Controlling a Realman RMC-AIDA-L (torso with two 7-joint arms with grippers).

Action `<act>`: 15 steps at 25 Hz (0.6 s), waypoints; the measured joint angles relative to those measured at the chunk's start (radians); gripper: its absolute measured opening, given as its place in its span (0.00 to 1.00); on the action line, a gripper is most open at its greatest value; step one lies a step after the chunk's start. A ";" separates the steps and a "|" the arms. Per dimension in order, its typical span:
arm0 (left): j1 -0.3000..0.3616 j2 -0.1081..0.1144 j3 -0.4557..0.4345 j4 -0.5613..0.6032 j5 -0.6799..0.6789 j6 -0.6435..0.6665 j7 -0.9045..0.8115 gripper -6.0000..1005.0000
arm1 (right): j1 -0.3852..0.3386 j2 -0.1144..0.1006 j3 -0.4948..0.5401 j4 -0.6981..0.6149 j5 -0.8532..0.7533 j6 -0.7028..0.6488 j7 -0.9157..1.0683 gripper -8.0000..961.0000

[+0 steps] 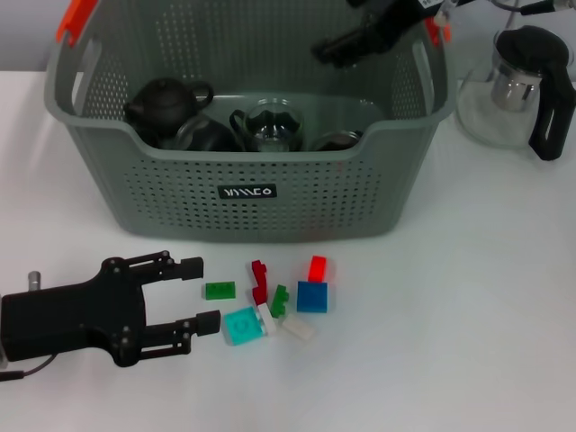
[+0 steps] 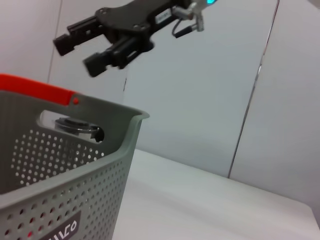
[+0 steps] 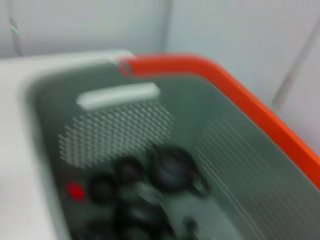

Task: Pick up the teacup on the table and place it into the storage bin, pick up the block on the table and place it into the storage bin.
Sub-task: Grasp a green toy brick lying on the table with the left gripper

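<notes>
Left arm: I see my left pincer (image 1: 210, 294) lying low over the white tabletop (image 1: 468, 297), its black body horizontal, fingers pointing toward the scattered blocks; jaws wide, holding nothing; a small green block (image 1: 220, 290) sits just beyond the fingertips, contact not discernible; just beyond lie a cyan block (image 1: 241, 325), red pieces (image 1: 260, 280), a dark green piece (image 1: 280, 300), white pieces (image 1: 292, 326), a blue block (image 1: 312, 296) and a red block (image 1: 317, 268) touching it.

Centre: the storage bin (image 1: 270, 193) stands upright behind the blocks, orange handle end (image 1: 76, 18) at its left, black label on its front wall; inside I see a dark teapot (image 1: 163, 102), a glass cup (image 1: 270, 125) and further dark ware, which I cannot identify singly.

Right arm: my right pincer (image 1: 335, 51) hangs raised over the bin's rear right corner, fingers angled downward and leftward; jaws apart, empty.

Far right: a glass kettle (image 1: 517, 85) with black handle stands on the tabletop beside the bin.

Views compared: the left wrist view alone shows the right pincer (image 2: 79, 52) from below, high above the bin's rim (image 2: 100, 107), its fingers parted; the right wrist view alone looks down into the bin (image 3: 235, 165), showing the teapot (image 3: 172, 167) among dark vessels, and a red object inside the bin; neither wrist view shows the blocks clearly.
</notes>
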 joint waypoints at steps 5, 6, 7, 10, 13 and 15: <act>0.000 0.000 -0.007 0.007 -0.005 0.014 0.000 0.73 | -0.111 -0.001 0.002 -0.128 0.232 -0.089 -0.073 0.95; 0.000 0.001 -0.011 0.008 -0.006 0.016 0.000 0.73 | -0.140 0.001 0.002 -0.153 0.276 -0.104 -0.095 0.96; 0.000 0.002 -0.016 0.008 -0.006 0.019 0.000 0.73 | -0.170 0.003 0.002 -0.178 0.315 -0.114 -0.113 0.96; 0.000 0.005 -0.026 0.008 -0.006 0.026 0.000 0.73 | -0.243 0.004 0.003 -0.219 0.399 -0.161 -0.157 0.97; 0.000 0.008 -0.032 0.008 -0.007 0.034 0.000 0.73 | -0.303 -0.001 0.009 -0.242 0.447 -0.249 -0.192 0.98; -0.001 0.008 -0.037 0.008 -0.006 0.035 0.000 0.73 | -0.334 -0.002 0.020 -0.246 0.453 -0.320 -0.223 0.99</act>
